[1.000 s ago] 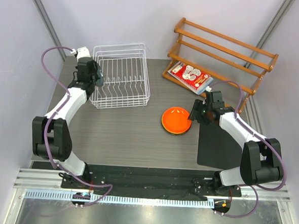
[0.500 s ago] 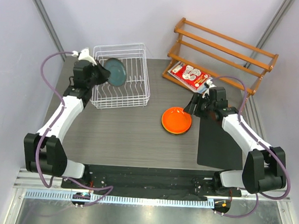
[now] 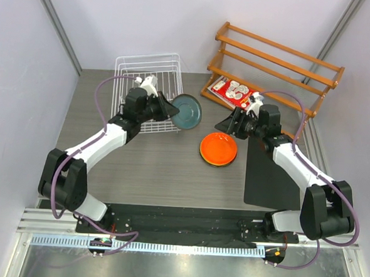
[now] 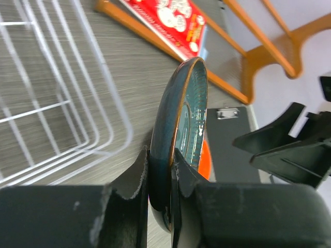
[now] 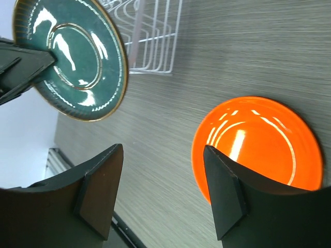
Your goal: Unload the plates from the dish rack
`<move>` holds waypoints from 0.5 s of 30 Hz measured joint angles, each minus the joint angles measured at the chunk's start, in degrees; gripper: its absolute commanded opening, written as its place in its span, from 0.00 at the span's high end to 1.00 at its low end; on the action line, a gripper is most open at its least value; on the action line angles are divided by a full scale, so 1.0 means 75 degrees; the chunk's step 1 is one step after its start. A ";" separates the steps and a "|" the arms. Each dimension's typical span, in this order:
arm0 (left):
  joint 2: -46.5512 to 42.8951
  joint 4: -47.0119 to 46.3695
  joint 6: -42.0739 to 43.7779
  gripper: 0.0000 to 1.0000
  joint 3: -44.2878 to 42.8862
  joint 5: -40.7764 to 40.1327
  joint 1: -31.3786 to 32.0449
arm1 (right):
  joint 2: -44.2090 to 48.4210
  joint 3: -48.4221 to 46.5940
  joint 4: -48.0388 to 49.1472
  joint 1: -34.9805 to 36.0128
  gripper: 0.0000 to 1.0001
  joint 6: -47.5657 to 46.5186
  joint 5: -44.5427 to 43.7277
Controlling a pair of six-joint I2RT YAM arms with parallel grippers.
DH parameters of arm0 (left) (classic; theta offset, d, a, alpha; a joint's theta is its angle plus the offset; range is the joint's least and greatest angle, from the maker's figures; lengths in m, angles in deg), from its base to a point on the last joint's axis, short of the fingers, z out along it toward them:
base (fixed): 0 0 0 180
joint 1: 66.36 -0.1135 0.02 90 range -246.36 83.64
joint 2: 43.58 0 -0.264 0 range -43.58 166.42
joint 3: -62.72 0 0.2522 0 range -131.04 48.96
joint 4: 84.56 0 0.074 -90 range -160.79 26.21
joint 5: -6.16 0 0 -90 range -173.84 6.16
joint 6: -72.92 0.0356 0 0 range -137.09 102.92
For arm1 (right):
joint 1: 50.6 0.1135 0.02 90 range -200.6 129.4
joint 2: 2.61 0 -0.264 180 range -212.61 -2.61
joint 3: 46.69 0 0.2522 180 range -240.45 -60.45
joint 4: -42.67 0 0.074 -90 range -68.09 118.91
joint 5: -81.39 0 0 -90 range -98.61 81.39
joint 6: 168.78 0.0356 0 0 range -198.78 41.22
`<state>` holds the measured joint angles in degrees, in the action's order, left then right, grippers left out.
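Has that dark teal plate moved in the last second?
Yes. The teal plate went right, out of the dish rack, past its right edge, toward the orange plate.

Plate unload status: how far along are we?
Done: the orange plate lies flat on the table; whether anything is stacked under it is unclear.
In hand: the left gripper clamps the teal plate by its rim, outside the dish rack, facing the open right gripper.
Left: setting the teal plate down. The visible rack slots show no plates.
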<state>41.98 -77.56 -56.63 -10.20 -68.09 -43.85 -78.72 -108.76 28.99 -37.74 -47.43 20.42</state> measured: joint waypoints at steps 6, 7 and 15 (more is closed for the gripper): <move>0.0201 -0.0565 -0.0274 1.00 0.0035 0.0236 0.0297 | -0.0061 0.0073 0.0574 0.0073 0.31 0.0268 0.0431; 0.0230 -0.0618 -0.0294 1.00 0.0058 0.0262 0.0344 | -0.0090 0.0073 0.0647 0.0082 0.31 0.0297 0.0472; 0.0434 -0.0906 -0.0501 1.00 0.0169 0.0358 0.0787 | -0.0525 0.0087 0.1207 0.0221 0.31 0.0539 0.0694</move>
<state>45.24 -84.36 -60.39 -8.93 -65.40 -37.95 -82.66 -108.11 38.04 -36.08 -43.38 25.63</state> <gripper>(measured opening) 0.147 0.691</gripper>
